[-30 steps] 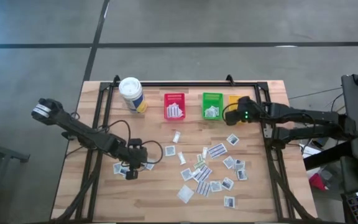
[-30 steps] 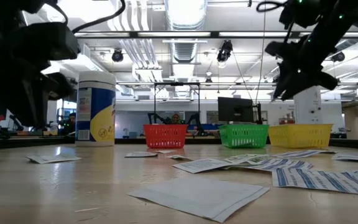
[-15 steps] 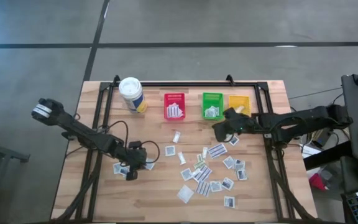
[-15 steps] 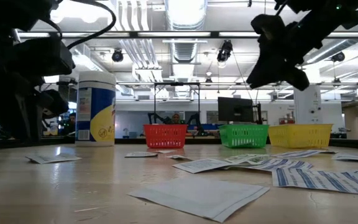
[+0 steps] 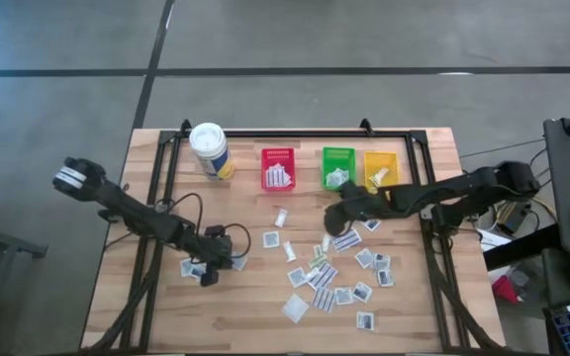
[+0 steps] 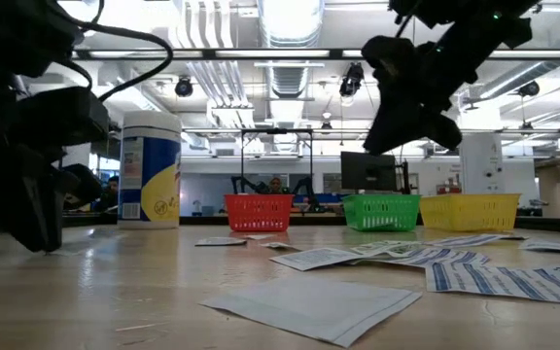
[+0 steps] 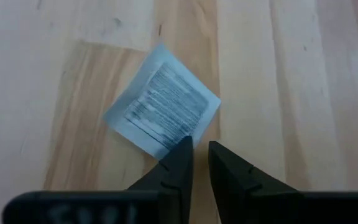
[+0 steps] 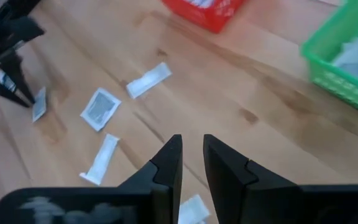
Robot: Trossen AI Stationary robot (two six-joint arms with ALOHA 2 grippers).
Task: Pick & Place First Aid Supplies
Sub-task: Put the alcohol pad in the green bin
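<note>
Moved: since a second ago the right gripper (image 5: 336,220) has swung off the yellow bin (image 5: 381,163) toward the table's middle; the left gripper (image 5: 206,278) has moved down toward the table
Right gripper: above the wood in front of the green bin (image 5: 338,164), raised off the table in the low view, over the near edge of the scattered packets; fingers narrowly parted with bare gap between them in the wrist view, nothing held
Left gripper: low over the table's left part, fingertips (image 7: 182,155) drawn nearly together at the edge of one square printed packet (image 7: 163,109); whether they pinch it cannot be told
First aid supplies: loose white packets (image 5: 323,273) lie flat across the middle and right of the table, some blue-striped; a few more sit beside the left gripper; some already lie in the red bin (image 5: 278,167) and the green bin, and one shows in the yellow bin
Bins: red, green, yellow in a row along the far side
Canister (image 5: 209,149): white with yellow label, upright, left of the red bin
Table (image 5: 404,316): light wood planks
</note>
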